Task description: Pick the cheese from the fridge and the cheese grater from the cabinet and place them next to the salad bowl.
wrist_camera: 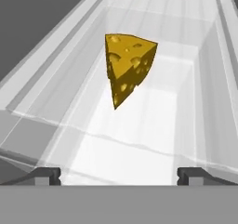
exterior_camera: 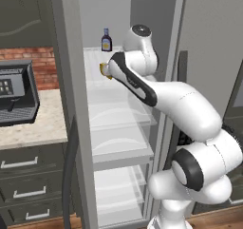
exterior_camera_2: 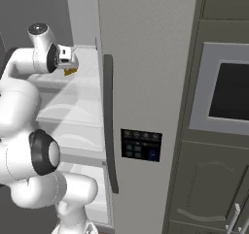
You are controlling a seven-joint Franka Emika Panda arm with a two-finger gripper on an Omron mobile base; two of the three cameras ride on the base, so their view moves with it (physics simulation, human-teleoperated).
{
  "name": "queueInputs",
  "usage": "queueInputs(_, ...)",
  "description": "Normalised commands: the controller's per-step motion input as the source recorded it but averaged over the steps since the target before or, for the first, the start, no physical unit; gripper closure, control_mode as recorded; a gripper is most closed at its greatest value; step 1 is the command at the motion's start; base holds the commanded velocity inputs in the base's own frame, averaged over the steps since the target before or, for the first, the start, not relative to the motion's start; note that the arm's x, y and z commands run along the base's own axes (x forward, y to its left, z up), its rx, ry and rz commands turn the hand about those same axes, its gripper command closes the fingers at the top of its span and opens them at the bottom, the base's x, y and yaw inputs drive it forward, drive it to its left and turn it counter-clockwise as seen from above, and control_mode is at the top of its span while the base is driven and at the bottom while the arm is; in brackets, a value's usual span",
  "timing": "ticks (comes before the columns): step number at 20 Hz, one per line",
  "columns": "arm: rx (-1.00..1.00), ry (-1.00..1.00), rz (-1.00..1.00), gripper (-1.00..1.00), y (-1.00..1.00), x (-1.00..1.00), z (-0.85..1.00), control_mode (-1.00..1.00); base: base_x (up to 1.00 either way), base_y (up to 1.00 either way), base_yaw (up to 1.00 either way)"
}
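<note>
Cheese [wrist_camera: 127,65], a yellow-orange wedge with round holes, stands on an upper clear glass shelf [wrist_camera: 139,125] inside the open fridge [exterior_camera: 118,128], its pointed end toward the near edge of the shelf. In the left base view a sliver of it [exterior_camera: 103,70] shows just left of the arm's wrist, and in the right base view a bit of it [exterior_camera_2: 70,72] peeks from under the hand.

End effector [wrist_camera: 119,174] is open, its two dark fingertips [wrist_camera: 46,174] spread wide at the near edge of the shelf, with the wedge ahead of them and apart from both; nothing is held. The white arm [exterior_camera: 180,104] reaches from the lower right up into the fridge at that shelf's height.

Farther back on the same shelf, against the fridge's rear wall, stands a dark bottle with a pale yellow label [exterior_camera: 106,40]; its base shows at the top edge of the hand view.

Left of the fridge, a pale speckled tabletop [exterior_camera: 33,128] carries a dark appliance with buttons [exterior_camera: 16,92], with a red brick wall [exterior_camera: 42,64] behind and dark grey drawer fronts with silver handles [exterior_camera: 28,176] below. In the right base view the fridge's closed right-hand door [exterior_camera_2: 146,82] has a long dark vertical handle [exterior_camera_2: 109,126] and a small dark control panel [exterior_camera_2: 141,144], with a built-in oven [exterior_camera_2: 228,90] further right.
</note>
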Motion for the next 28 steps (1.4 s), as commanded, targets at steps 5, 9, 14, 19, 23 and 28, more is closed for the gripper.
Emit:
queueInputs(5, 0.00, 0.00, 0.00, -1.00, 0.09, 0.50, -0.01, -1.00, 0.00, 0.00, 0.00)
queueInputs(9, 0.00, 0.00, 0.00, -1.00, 0.09, 0.55, -0.01, -1.00, 0.00, 0.00, 0.00)
queueInputs(14, 0.00, 0.00, 0.00, -1.00, 0.14, 0.57, 0.00, -1.00, 0.00, 0.00, 0.00)
queueInputs(19, 0.00, 0.03, -0.04, -1.00, 0.00, 0.41, -0.02, -1.00, 0.00, 0.00, 0.00)
queueInputs(23, 0.00, 0.07, -0.02, -1.00, 0.00, 0.05, -0.35, -1.00, 0.00, 0.00, 0.00)
queueInputs(28, 0.00, 0.02, 0.00, -1.00, 0.00, 0.00, -0.46, -1.00, 0.00, 0.00, 0.00)
